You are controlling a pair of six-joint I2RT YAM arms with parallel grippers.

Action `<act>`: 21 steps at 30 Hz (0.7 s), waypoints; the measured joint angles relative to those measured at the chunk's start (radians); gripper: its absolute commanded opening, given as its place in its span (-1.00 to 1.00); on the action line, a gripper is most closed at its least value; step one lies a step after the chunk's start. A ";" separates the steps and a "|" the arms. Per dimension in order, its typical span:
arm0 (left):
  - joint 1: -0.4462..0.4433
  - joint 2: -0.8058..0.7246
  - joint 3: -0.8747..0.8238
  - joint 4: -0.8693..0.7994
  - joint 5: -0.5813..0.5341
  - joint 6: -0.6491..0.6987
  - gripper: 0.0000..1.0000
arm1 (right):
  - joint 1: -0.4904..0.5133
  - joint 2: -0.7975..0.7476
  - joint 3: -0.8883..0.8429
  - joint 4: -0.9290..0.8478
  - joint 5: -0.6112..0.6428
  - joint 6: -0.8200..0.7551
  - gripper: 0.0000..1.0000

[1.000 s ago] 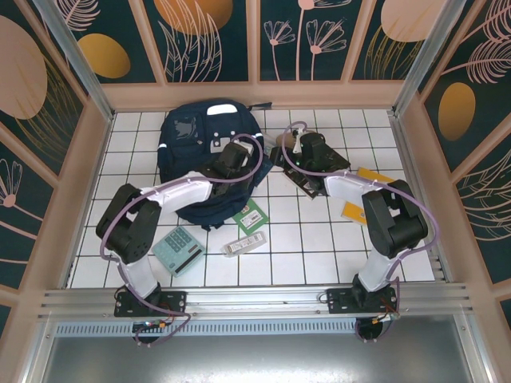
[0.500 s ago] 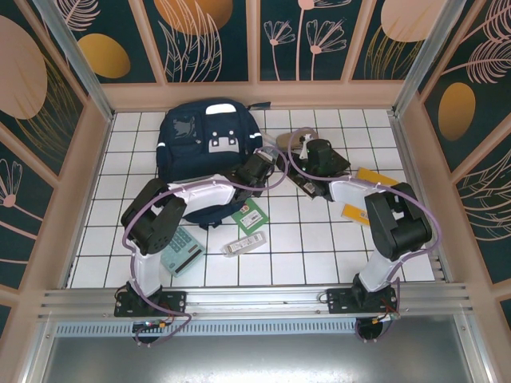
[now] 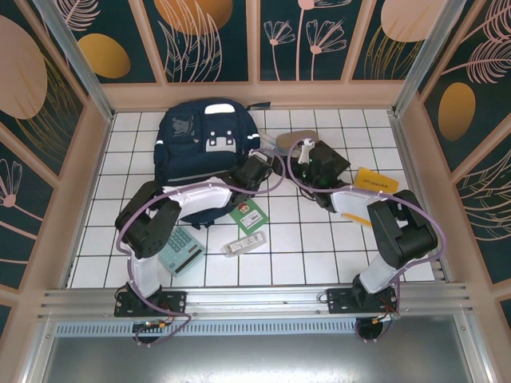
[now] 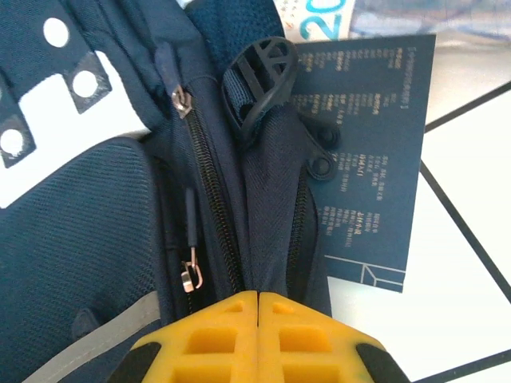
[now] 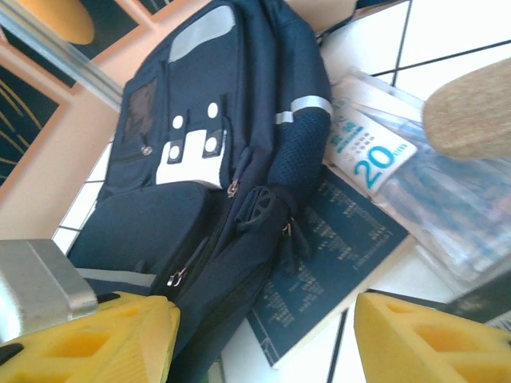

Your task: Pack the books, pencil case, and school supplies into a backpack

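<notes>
Backpack is lying flat on the counter toward the far edge, a bit left of the middle, with the front pockets and white patches facing up. Left tool is shoved right up against the side of it that faces the middle of the counter, down by the zippers. Its yellow jaws are pressed fully together, and honestly I can't tell if any fabric is pinched in there. Right tool is close by on that same side, jaws spread wide with nothing in them, pointing at the dark blue book. That book is partly tucked under the backpack's edge. The clear packet with the big "20" printed on it overlaps the book's far end. The tan pencil case sits just beside the backpack, over the packet. The small green book is just off the backpack's near side. The white-grey bar lies a little closer to the near edge. The mint calculator is toward the near left corner, right by the left arm. The yellow-orange book sits out toward the right edge.
</notes>
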 measured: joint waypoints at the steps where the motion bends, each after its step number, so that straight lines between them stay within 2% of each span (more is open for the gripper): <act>1: 0.000 -0.019 -0.004 -0.001 -0.003 0.000 -1.00 | 0.000 0.001 0.006 0.000 -0.003 -0.005 0.26; 4: 0.001 -0.079 -0.012 -0.008 -0.011 0.000 -1.00 | 0.000 0.009 0.026 0.005 -0.011 -0.022 0.25; 7: 0.003 -0.136 -0.024 -0.009 -0.015 0.003 -1.00 | 0.000 0.040 0.041 0.023 -0.041 -0.039 0.04; 10: 0.007 -0.182 -0.035 -0.025 -0.024 0.004 -1.00 | 0.005 0.093 0.066 0.025 -0.079 -0.069 -0.04; 14: 0.007 -0.197 -0.044 -0.035 -0.026 0.004 -1.00 | 0.019 0.155 0.082 0.045 -0.114 -0.100 -0.27; 21: 0.007 -0.197 -0.047 -0.053 -0.024 0.003 -1.00 | 0.044 0.259 0.111 0.116 -0.219 -0.092 -0.30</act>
